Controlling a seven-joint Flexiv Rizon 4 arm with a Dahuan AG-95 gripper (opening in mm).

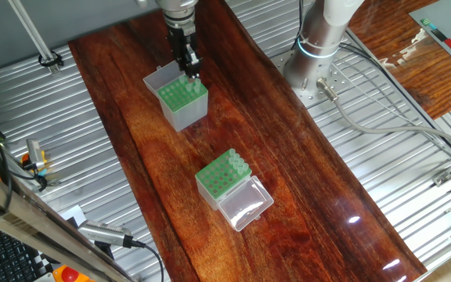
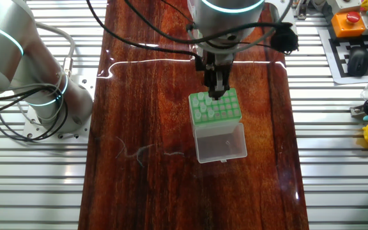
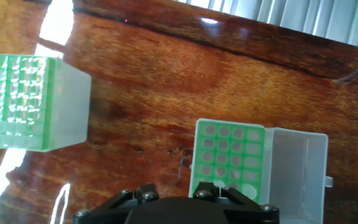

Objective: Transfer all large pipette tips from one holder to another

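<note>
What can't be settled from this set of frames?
- Gripper, open, shut or loaded: too small and dark in one fixed view, and its fingertips are cut off by the hand view's bottom edge.
- Holder farther from the gripper: missing from the other fixed view, perhaps behind the arm.
- Large pipette tips in it: no count possible; too small in one fixed view, blurred by glare in the hand view.

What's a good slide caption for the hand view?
Looking down from the hand: grey-sided holder at left, open-lidded green rack at right, on the wooden table.
</note>
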